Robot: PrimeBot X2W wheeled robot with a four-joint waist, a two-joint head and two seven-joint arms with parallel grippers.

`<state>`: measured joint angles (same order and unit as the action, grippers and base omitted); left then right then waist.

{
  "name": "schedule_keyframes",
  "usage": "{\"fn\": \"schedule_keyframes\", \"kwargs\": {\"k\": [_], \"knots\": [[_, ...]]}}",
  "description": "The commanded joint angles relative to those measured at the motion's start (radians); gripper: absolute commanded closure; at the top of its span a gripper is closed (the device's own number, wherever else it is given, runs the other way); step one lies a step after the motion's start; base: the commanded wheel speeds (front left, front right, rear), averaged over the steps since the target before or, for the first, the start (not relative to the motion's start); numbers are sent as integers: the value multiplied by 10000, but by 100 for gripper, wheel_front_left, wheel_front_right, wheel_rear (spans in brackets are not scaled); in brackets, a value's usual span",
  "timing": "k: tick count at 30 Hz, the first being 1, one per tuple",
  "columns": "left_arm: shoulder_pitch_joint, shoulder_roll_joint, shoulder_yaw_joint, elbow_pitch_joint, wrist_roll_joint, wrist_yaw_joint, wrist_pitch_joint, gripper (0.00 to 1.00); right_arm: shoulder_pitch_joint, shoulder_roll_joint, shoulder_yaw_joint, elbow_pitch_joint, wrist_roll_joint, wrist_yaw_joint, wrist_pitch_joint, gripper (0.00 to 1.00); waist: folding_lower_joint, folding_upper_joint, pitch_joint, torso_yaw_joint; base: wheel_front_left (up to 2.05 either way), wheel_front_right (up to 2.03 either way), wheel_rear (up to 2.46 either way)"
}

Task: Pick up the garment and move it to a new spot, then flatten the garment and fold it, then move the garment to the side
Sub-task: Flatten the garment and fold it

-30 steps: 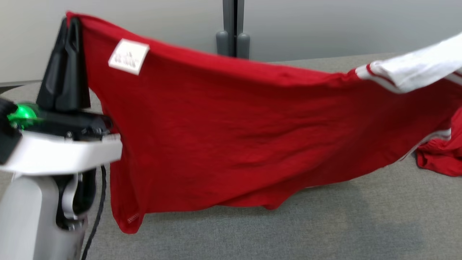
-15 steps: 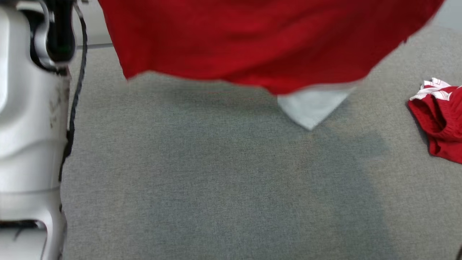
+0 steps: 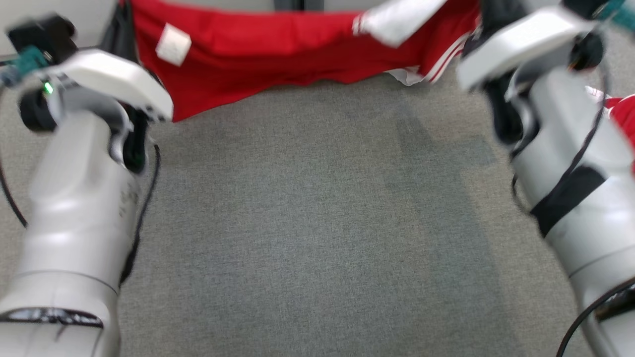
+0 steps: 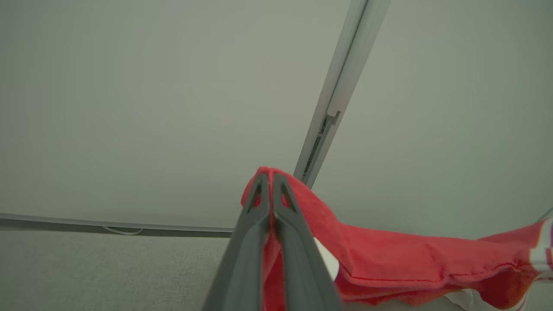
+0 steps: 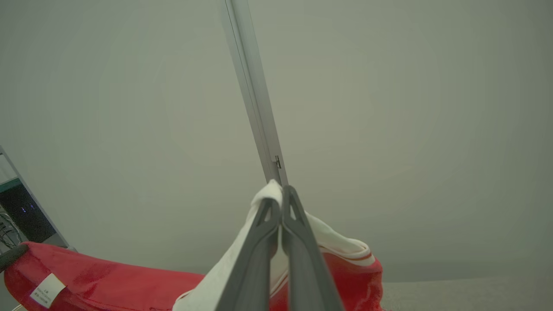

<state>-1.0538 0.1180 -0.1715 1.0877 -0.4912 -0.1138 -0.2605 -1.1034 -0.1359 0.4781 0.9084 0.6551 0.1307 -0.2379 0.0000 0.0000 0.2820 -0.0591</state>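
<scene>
The garment (image 3: 278, 54) is a red shirt with white sleeve parts and a white label (image 3: 173, 44). It hangs stretched between my two grippers at the top of the head view, its lower hem near the grey table (image 3: 317, 223). My left gripper (image 3: 118, 30) is shut on its red corner, and in the left wrist view the left gripper (image 4: 270, 173) pinches red cloth (image 4: 410, 268). My right gripper (image 3: 493, 17) holds the other end. In the right wrist view the right gripper (image 5: 281, 191) is shut on a white part of the garment (image 5: 108, 280).
Another red and white cloth (image 3: 622, 116) lies at the table's right edge beside my right forearm (image 3: 570, 163). My left forearm (image 3: 79, 198) fills the left side. A pale wall with a vertical post (image 4: 337, 99) stands behind the table.
My arms have moved lower, so both forearms now show. The garment stays held at both ends and now hangs as a shorter, taut band far up the picture.
</scene>
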Motion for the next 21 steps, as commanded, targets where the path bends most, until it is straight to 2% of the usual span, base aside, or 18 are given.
{"fn": "schedule_keyframes", "kwargs": {"k": [1,5,9,14,21], "knots": [[216,-13,48,130,-58,-43,-49,100,326,36,130,173,190,0,-78,100,0,0,124,-7,0,0,0],[958,-246,213,584,-224,-76,-50,100,1301,210,674,661,986,0,-203,100,0,0,397,53,0,0,0],[1499,-342,546,268,-210,-40,-50,100,2027,-95,912,434,1523,-2,-284,100,0,0,547,206,0,0,0],[2868,-403,1314,-965,-76,49,-52,100,3642,-826,453,-1234,1621,-2,-280,100,0,0,233,400,0,0,0],[5957,-502,2433,-3433,451,4,-54,100,7170,-1416,-495,-3767,1656,0,-276,100,0,0,-655,448,0,0,0]]}}
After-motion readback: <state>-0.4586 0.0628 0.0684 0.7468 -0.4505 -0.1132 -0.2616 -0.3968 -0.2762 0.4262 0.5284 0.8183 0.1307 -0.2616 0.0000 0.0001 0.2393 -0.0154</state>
